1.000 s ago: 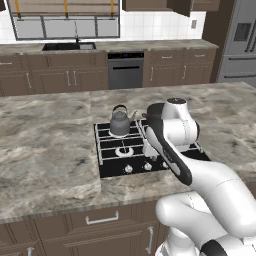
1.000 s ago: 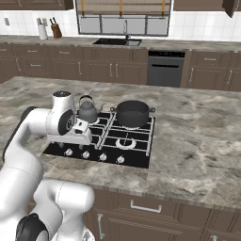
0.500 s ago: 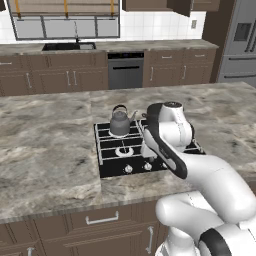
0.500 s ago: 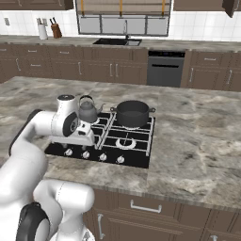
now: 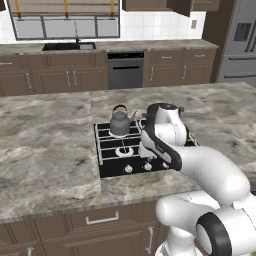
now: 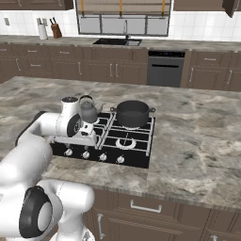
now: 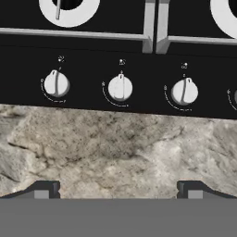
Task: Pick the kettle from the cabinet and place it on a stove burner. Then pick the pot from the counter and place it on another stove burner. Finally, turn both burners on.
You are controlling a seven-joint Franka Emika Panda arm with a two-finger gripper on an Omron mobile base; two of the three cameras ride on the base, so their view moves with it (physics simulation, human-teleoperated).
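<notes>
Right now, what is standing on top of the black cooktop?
On the cooktop stand the grey kettle and the black pot, each on a rear burner. The burner rings beneath them are covered; the arm hides the front left burner.

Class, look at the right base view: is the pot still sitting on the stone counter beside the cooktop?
No, the pot stands on a rear burner grate of the cooktop, right of the kettle.

Brown base cabinets, white tiled wall.
</notes>
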